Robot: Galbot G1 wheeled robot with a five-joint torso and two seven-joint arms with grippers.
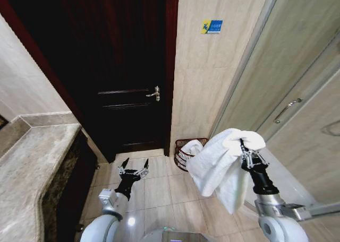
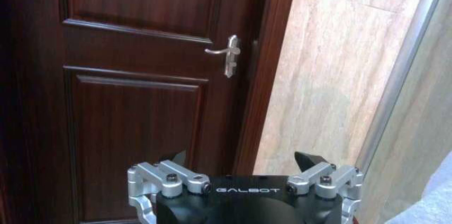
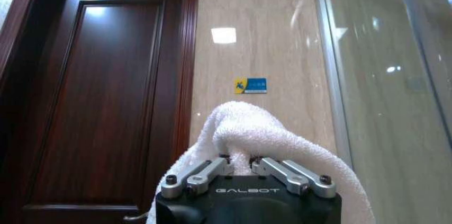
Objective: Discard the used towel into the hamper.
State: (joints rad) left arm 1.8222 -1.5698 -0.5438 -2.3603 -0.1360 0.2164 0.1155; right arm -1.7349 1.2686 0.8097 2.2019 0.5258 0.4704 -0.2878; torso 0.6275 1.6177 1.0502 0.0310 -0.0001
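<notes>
Now the right gripper point(image 1: 245, 148) holds the white towel point(image 1: 219, 162) pinched, raised just beside the hamper point(image 1: 185, 152); the left gripper point(image 1: 133, 166) hangs wide open, farther from it.

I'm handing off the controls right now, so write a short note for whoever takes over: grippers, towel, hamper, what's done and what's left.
Right gripper: shut on the white towel, held up in the air, folds hanging below the fingers.
Left gripper: open, empty, well above the floor tiles in front of the dark door.
Hamper: on the floor by the tiled wall, just right of the door, beyond the hanging towel; some white cloth shows at its rim.
Done: towel picked up.
Left: carry it over the hamper and release.
</notes>
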